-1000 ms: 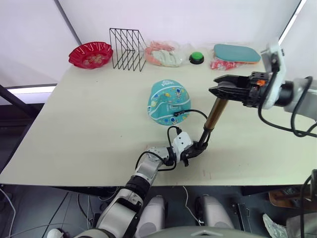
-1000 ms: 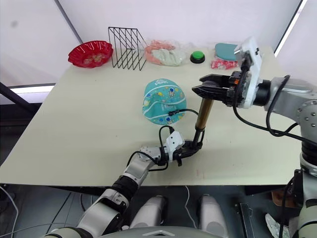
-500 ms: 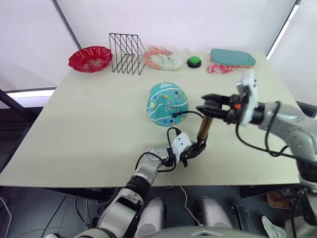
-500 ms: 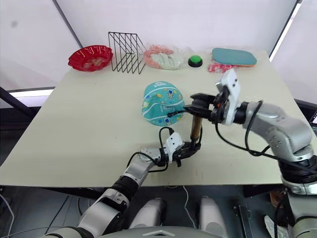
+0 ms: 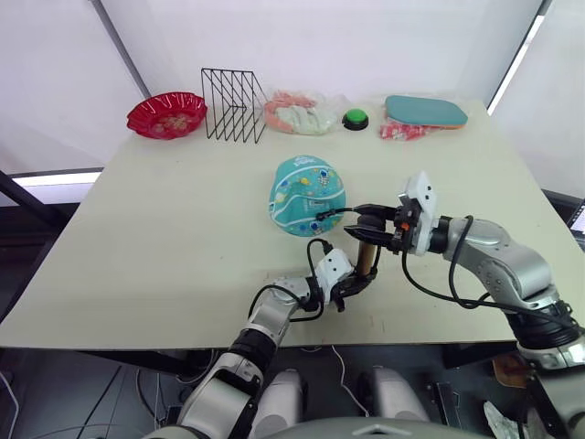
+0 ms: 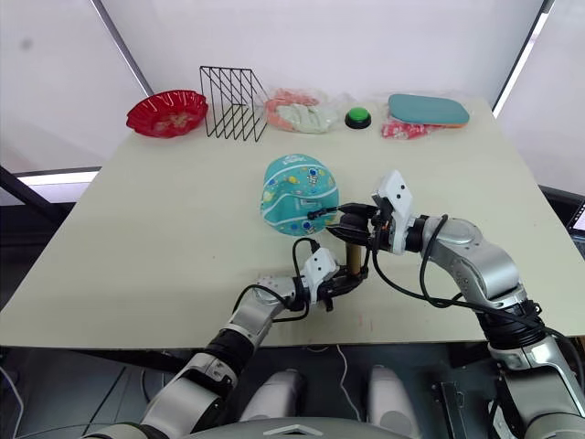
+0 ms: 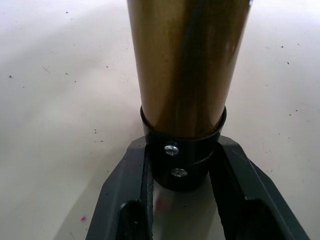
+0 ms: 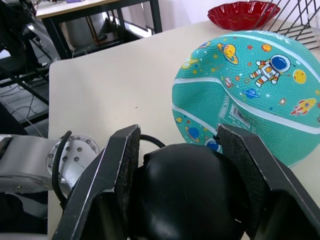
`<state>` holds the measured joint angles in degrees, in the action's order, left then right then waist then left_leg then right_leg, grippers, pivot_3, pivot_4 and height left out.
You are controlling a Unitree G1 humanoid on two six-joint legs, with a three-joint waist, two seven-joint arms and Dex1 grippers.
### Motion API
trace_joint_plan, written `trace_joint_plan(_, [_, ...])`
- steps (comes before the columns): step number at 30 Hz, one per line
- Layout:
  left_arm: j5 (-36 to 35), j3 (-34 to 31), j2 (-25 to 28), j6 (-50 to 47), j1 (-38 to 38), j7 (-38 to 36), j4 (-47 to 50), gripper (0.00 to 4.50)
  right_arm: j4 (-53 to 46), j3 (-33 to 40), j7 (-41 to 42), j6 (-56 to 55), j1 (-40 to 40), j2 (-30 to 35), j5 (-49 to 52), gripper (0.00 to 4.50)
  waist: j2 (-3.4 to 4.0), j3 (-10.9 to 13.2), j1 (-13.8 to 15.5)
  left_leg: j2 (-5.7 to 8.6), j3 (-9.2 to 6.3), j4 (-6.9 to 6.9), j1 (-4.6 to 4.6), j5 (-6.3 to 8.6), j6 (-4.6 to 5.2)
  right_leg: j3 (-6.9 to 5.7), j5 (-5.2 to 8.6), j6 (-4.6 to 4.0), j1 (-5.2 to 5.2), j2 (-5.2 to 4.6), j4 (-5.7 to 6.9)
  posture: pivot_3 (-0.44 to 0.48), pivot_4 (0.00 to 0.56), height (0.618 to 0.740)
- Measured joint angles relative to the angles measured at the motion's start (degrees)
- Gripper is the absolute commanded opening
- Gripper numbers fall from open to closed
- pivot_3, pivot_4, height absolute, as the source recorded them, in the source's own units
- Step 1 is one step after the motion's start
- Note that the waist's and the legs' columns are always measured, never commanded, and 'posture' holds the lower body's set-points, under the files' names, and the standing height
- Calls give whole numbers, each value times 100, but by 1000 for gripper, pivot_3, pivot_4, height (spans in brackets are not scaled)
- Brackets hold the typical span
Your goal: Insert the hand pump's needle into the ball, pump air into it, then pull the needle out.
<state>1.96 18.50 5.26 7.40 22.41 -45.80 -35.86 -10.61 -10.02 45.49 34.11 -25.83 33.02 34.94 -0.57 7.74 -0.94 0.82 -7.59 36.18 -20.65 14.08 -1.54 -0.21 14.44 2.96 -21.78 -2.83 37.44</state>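
On the table (image 5: 164,229), the left claw (image 5: 352,283) lies low near the front edge and pinches the black bottom cap of the hand pump (image 5: 366,257); the left wrist view shows its two fingers pressed against that cap from both sides, apparently to anchor the base so the gold barrel stands upright and does not skid during a stroke. Just behind, toward the middle of the table, the ball (image 5: 308,193) rests on the surface, looking partly flattened, and the thin black hose (image 5: 343,210) curves from the pump to its near side; the needle itself is too small to make out, though the hose end touching the ball suggests it is seated in the valve. To the right, the right claw (image 5: 367,222) reaches in level over the barrel and closes on the rounded black knob, a grip suited to driving the plunger down and up. Judging by this, pumping is in hand and pulling the needle out remains.
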Motion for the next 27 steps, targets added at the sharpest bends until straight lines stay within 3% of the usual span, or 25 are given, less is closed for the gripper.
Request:
trace_joint_plan(7, [-52,1,-48,29,10,-62,71,1094,-289,595,-57,944,-108,307,597,1979,25,76,26,12,0,0,-48,0,1,-2,-3,3,-29,-11,-22,0,150,740])
trace_joint_plan(10, [-92,2,-64,54,90,-94,74,1091,-435,939,-140,1483,-539,545,1063,1979,52,107,31,30,-2,16,-124,-3,3,0,-19,7,-100,-22,-15,0,150,740])
trace_joint_plan(22, [-102,6,-108,82,112,-129,49,1089,-559,1830,-526,2545,-1589,1172,2301,1979,44,156,34,43,0,16,-132,3,13,2,-25,-3,-101,-36,-27,0,150,740])
trace_joint_plan(25, [-102,5,-108,82,107,-128,51,1089,-566,1876,-598,2585,-1574,1174,2332,1979,44,156,32,43,2,16,-131,4,14,3,-25,-3,-100,-36,-28,0,150,740])
trace_joint_plan(27, [-88,7,-106,76,91,-117,49,1089,-765,1859,-512,2180,-1154,1166,2175,1979,30,146,39,41,-2,15,-119,7,19,-3,-16,12,-84,-35,-31,0,150,740])
